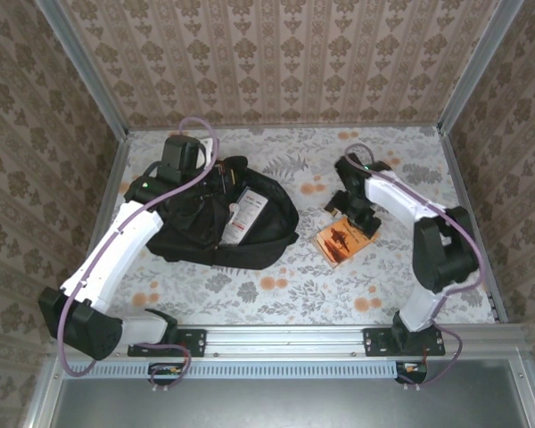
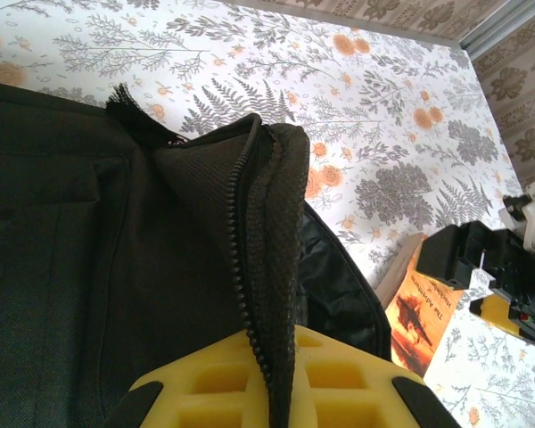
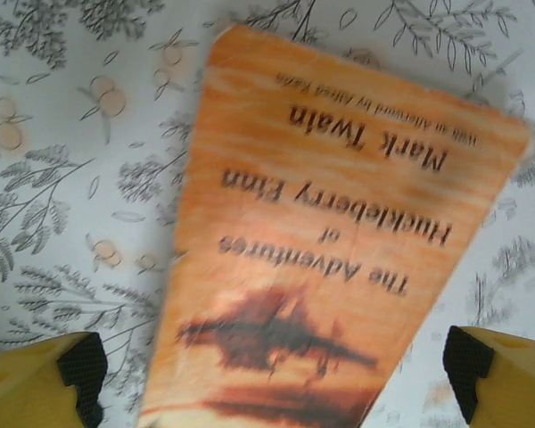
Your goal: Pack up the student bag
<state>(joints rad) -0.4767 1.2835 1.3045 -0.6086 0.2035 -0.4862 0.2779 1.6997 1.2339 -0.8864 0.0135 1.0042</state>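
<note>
Over Huckleberry Finn paperback (image 3: 330, 259) | lower open right end effector (image 3: 275, 379) squarely astride edges | left end effector (image 2: 281, 392) pinching student bag (image 2: 89, 223)

We're looking down on a bright, evenly lit bench (image 1: 276, 294). The light is soft and comes from above, and shadows stay faint and short. No glare anywhere. The student bag (image 1: 272, 227) reads as a near-black mass with its folds barely showing. The walls (image 1: 285, 53) splay outward toward the corners. On the right wrist view the book (image 3: 321, 250) is smeared and its lettering fuzzy. On the left wrist view the zipper (image 2: 250, 267) teeth come through crisp.
</note>
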